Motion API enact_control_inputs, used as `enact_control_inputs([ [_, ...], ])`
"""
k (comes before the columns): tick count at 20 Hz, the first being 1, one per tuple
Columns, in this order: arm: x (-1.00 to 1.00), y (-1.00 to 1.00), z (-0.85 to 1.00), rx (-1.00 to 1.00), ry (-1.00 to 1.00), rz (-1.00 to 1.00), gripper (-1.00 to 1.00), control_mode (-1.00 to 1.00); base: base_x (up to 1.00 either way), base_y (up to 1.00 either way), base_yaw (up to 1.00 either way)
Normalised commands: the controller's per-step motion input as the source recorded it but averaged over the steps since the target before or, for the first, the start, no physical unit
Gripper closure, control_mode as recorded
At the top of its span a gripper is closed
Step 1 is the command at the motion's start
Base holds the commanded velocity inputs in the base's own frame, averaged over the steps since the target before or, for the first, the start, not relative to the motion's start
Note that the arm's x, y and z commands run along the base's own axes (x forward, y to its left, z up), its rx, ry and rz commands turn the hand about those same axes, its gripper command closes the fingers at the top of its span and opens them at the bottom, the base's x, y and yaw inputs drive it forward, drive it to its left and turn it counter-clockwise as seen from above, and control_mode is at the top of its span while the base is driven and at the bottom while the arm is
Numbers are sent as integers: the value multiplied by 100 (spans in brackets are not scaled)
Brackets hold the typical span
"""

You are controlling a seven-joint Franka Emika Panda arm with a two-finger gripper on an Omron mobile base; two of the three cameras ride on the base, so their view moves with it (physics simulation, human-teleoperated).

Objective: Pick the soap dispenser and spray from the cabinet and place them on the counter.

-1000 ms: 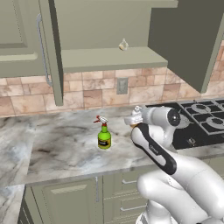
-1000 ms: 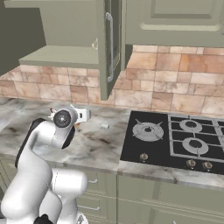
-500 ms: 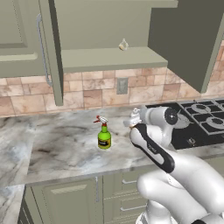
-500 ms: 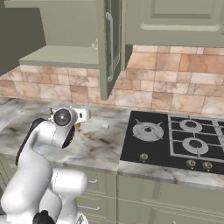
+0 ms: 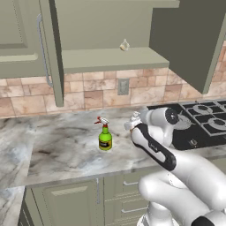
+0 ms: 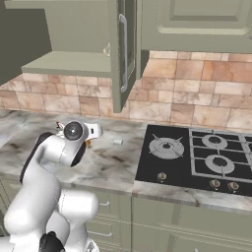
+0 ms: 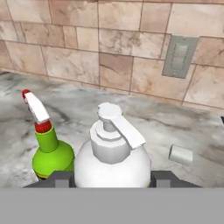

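Both my fingers [image 7: 63,178] press on the sides of the soap dispenser [image 7: 112,159], so my gripper [image 7: 113,178] is closed around it. Its white pump top points right. I hold it above the marble counter [image 5: 57,145], not touching. The green spray [image 5: 104,134] stands upright on the counter to my left. Its yellow label has a dark band, but I cannot read any words. The cabinet [image 5: 48,53] hangs open above.

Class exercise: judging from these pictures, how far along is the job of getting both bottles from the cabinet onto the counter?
Done: the spray stands upright on the counter. In hand: the soap dispenser sits between the gripper fingers, low over the marble beside the spray. Left: setting it down and letting go.
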Motion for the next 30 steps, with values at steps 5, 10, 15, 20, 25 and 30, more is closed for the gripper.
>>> enact_control_inputs([
  [5, 3, 0, -28, 7, -6, 1, 100, -100, 0, 0, 0],
  [10, 6, 1, -25, 1, -6, 1, 100, -100, 0, 0, 0],
  [15, 1, 2, -30, 0, -1, 1, 100, -100, 0, 0, 0],
  [20, 2, 3, -30, 0, 0, 1, 100, -100, 0, 0, 0],
  [25, 0, 1, -24, 0, -2, 1, 100, -100, 0, 0, 0],
  [30, 0, 0, -22, -1, -2, 1, 100, -100, 0, 0, 0],
])
